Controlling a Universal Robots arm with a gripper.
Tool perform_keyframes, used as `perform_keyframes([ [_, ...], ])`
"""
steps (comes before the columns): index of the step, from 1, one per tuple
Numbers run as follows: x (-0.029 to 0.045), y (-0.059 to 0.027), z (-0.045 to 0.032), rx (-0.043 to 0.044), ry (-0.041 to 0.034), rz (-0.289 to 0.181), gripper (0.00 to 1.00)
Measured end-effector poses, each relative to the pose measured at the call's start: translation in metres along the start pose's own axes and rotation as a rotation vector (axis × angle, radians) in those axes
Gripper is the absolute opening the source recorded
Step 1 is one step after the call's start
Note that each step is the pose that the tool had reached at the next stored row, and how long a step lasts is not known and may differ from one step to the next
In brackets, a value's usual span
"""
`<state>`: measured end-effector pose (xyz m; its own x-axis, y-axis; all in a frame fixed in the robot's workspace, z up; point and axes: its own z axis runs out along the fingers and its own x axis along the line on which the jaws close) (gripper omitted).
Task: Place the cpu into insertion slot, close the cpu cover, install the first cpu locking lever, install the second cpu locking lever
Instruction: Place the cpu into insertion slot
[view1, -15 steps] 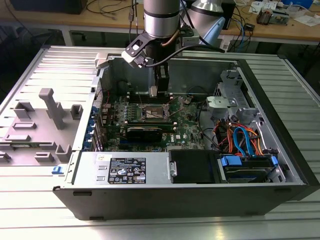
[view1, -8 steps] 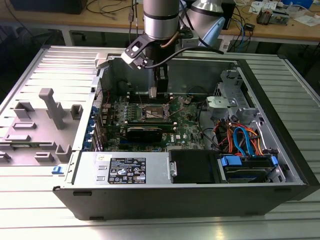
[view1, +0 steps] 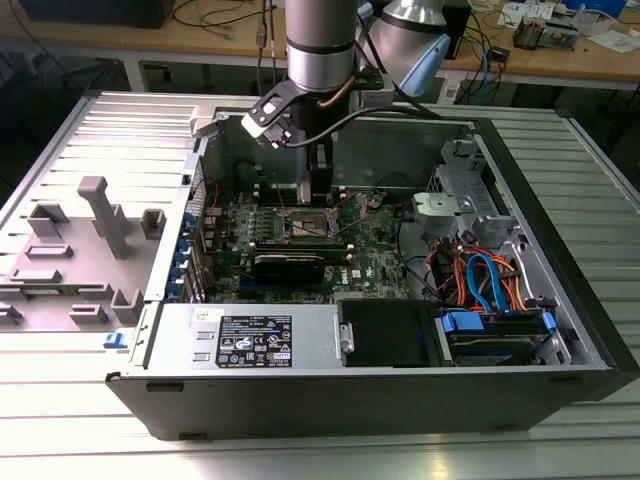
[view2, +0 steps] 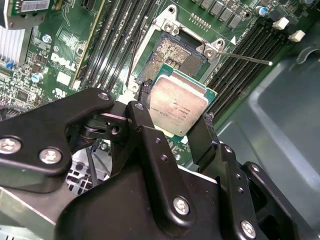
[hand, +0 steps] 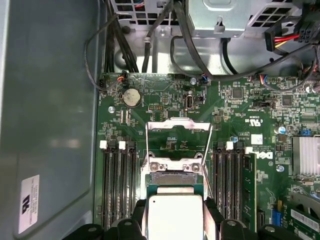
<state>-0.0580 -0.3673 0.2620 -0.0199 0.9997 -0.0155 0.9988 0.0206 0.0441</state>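
The cpu (view2: 181, 102), a flat square chip with a silver top, is gripped at two opposite edges by my black gripper (view2: 176, 104), which is shut on it. It hangs just above the insertion slot (view2: 172, 54), a dark square socket in a silver frame, and is offset toward one side of it. In the first wrist view the cpu (hand: 175, 220) sits between the fingers (hand: 139, 207) just short of the slot (hand: 172, 177). The cpu cover (hand: 177, 125) stands swung open beyond the slot. A thin locking lever (view2: 247, 59) sticks out unlatched. In the exterior view the gripper (view1: 318, 190) hovers over the slot (view1: 308, 226).
Long black memory slots (hand: 117, 185) flank the socket on both sides. Case walls (view1: 215, 150) surround the board. A drive cage with orange and blue cables (view1: 480, 280) fills the exterior view's right, the power supply (view1: 260, 340) lies in front, and a grey fixture (view1: 95, 215) sits on the exterior view's left.
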Motion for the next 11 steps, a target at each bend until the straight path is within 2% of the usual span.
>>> perform_keyframes([
  [3,-0.0001,-0.0005,0.0033,0.0001,-0.003,0.0,0.54],
  [9,0.0,-0.0016,0.0112,0.0033,-0.0031,0.0,0.54],
  [11,0.0,-0.0016,0.0117,0.0037,-0.0032,0.0,0.54],
])
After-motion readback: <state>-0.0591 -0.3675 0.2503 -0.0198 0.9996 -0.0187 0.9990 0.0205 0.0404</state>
